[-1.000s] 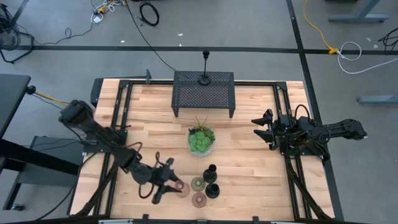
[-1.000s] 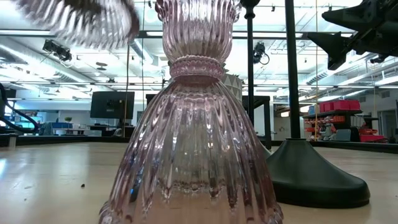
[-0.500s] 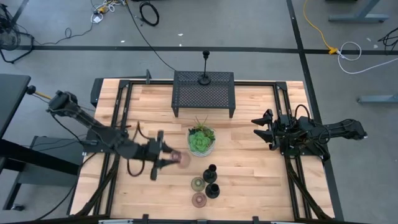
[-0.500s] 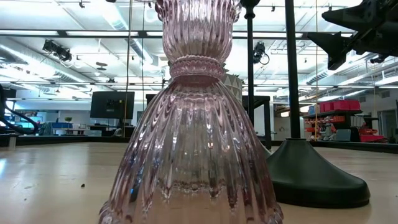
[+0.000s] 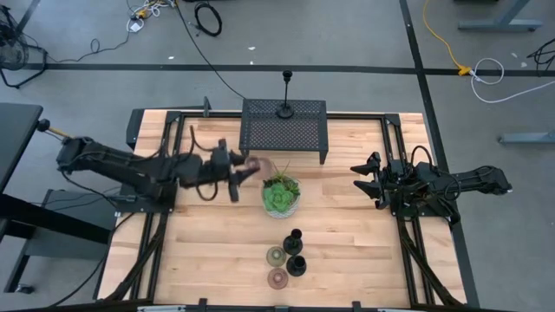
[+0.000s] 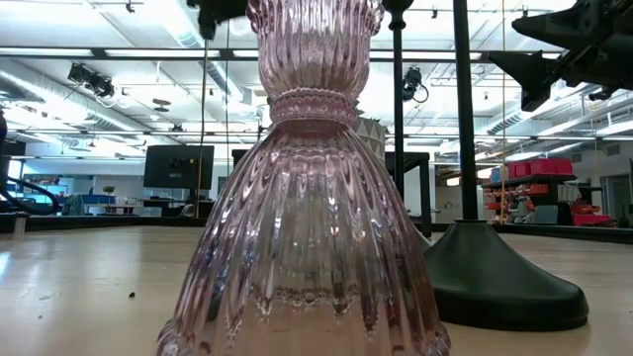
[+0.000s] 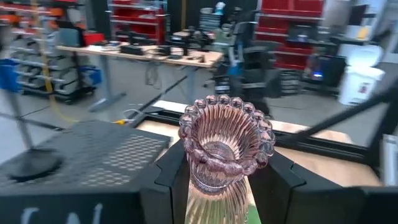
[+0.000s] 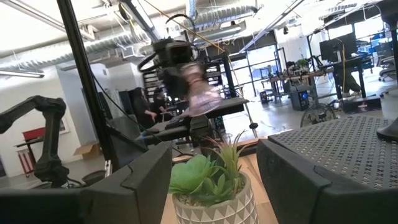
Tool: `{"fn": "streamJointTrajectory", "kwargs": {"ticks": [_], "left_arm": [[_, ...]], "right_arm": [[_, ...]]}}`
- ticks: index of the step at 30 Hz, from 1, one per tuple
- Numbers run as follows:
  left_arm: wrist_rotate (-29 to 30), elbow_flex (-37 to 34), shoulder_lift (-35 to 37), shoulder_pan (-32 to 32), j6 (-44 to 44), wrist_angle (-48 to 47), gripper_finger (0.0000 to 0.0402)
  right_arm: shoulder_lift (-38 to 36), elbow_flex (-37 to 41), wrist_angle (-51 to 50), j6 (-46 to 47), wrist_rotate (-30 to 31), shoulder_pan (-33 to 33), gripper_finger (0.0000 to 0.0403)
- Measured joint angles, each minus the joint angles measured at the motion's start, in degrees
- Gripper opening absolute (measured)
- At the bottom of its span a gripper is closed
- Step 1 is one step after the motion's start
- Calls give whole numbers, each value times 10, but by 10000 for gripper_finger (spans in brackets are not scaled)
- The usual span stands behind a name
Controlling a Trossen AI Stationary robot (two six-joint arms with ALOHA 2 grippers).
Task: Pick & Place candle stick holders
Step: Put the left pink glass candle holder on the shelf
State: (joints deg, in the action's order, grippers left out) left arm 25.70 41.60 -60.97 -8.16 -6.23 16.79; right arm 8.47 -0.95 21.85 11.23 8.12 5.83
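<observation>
Ribbed pink glass holder (image 7: 226, 146) held aloft, two glass cups (image 5: 277, 267) beside two black candlesticks (image 5: 295, 253)

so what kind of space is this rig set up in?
Looks like a robotics lab or workshop, probably industrial. The wooden table stands on bare concrete floor with loose cables; behind it are red storage shelves, cluttered workbenches and exposed ceiling ducting.

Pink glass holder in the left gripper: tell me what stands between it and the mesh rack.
Nothing visible does. The left gripper carries the pink glass holder in the air beside the potted plant, just short of the black mesh rack.
</observation>
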Motion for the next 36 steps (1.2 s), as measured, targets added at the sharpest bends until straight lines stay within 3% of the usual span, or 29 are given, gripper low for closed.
{"fn": "streamJointTrajectory", "kwargs": {"ticks": [10, 21, 32, 36], "left_arm": [[-94, 0, -12, 149, -1, 7, 134], [-210, 19, -114, 290, 0, 55, 134], [-353, 151, -235, 362, 36, -1, 134], [-363, 209, -284, 366, 59, -60, 134]], "right_arm": [[0, 0, 0, -62, 0, 0, 236], [0, 0, 61, -119, 1, 0, 236], [0, 0, 65, -216, 61, 0, 236], [0, 0, 63, -227, 95, 0, 236]]}}
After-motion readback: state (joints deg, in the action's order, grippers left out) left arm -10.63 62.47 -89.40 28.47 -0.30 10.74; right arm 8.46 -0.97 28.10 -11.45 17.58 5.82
